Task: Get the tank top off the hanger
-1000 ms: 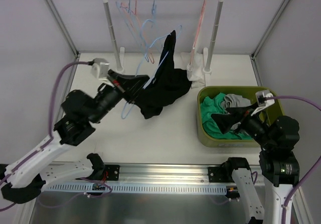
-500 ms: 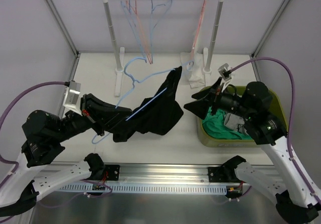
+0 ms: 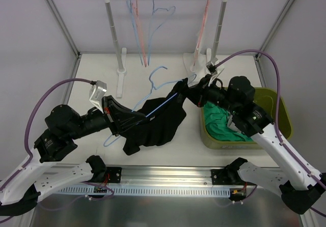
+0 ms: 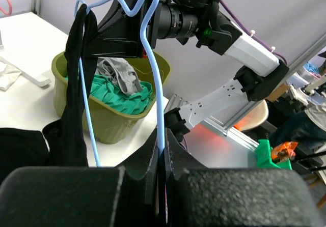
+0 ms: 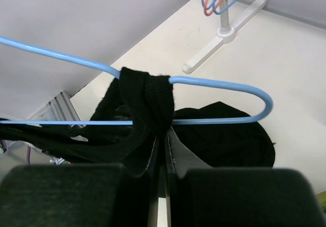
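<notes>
tank top (image 3: 159, 125): black, one strap looped over the blue hanger (image 3: 162, 100), body drooping toward the bench (image 3: 91, 74), left of the green bin (image 3: 286, 116).
left claw (image 3: 138, 116): clamped on the hanger's upper wire, well left of the bin.
right claw (image 3: 186, 91): pinched onto the tank top's strap at the hanger's end, just left of the bin.

The tank top (image 3: 158, 128) is black and still on the hanger (image 3: 163, 105), a thin light-blue wire one. The hanger is in the air above the middle of the bench (image 3: 91, 74), slanting from near left to far right, with its hook pointing far. One strap wraps in a tight bunch around the wire beside the right-end bend. The body sags, crumpled, toward the near left.
</notes>
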### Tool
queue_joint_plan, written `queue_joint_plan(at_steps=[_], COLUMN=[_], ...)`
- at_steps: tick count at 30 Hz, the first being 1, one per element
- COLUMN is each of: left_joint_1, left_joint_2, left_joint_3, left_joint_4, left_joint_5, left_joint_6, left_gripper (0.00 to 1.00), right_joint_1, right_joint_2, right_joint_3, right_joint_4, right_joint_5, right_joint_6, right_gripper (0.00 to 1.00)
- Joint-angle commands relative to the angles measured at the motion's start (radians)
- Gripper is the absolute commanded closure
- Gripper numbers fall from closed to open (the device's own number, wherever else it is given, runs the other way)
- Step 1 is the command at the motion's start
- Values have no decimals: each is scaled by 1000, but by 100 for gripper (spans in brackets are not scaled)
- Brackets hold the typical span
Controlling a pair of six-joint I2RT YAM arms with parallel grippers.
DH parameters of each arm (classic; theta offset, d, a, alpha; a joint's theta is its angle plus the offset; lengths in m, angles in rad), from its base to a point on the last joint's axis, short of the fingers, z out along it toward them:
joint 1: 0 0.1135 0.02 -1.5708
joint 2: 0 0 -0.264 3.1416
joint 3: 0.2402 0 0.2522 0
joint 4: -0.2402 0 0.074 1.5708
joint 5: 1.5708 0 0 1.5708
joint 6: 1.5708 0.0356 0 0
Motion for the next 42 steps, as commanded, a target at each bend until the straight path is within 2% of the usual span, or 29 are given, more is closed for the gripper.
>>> queue_joint_plan(at_steps=[1, 3, 7, 10, 14, 20, 27, 32, 36, 37, 39, 40, 42], left_joint_1=[-7, -7, -7, -7, -7, -7, -7, -7, -7, -7, -7, -7, -8], left_joint_2=[-29, -38, -55, -53, -55, -47, 8, 62, 117, 123, 140, 157, 233], left_joint_3=[-11, -19, -40, -40, -40, -20, 44, 112, 115, 92, 19, -59, -118], left_joint_4=[61, 58, 39, -8, -42, -70, -67, -5, 192, 358, 584, 830, 1023], left_joint_5=[-24, -45, -78, -113, -130, -85, 25, 82, 143, 145, 142, 140, 133], left_joint_6=[-13, -4, 10, 25, 37, 48, 62, 111, 154, 177, 203, 234, 260], left_gripper=[100, 100, 100, 100, 100, 100, 100, 100, 100, 100, 100, 100, 100], right_joint_1=[5, 5, -4, -40, -115, -245, -261, -250, -245, -239, -187, -157, -28], right_joint_2=[-18, -26, -30, -24, 0, 42, 121, 71, 13, 5, -10, -13, -45], right_joint_3=[-15, -24, -9, 10, 22, 46, 77, 8, -56, -70, -99, -101, -105], right_joint_4=[81, 72, -14, -57, -83, -88, -98, -97, -67, -50, 12, 18, 26], right_joint_5=[81, 123, 294, 360, 367, 269, 93, 5, -70, -152, -249, -295, -282], right_joint_6=[-16, -19, -27, -19, -13, 24, 33, 67, 115, 132, 178, 186, 183], right_gripper=[95, 100, 100, 100, 100, 100, 100, 100, 100, 100, 100, 100, 100])
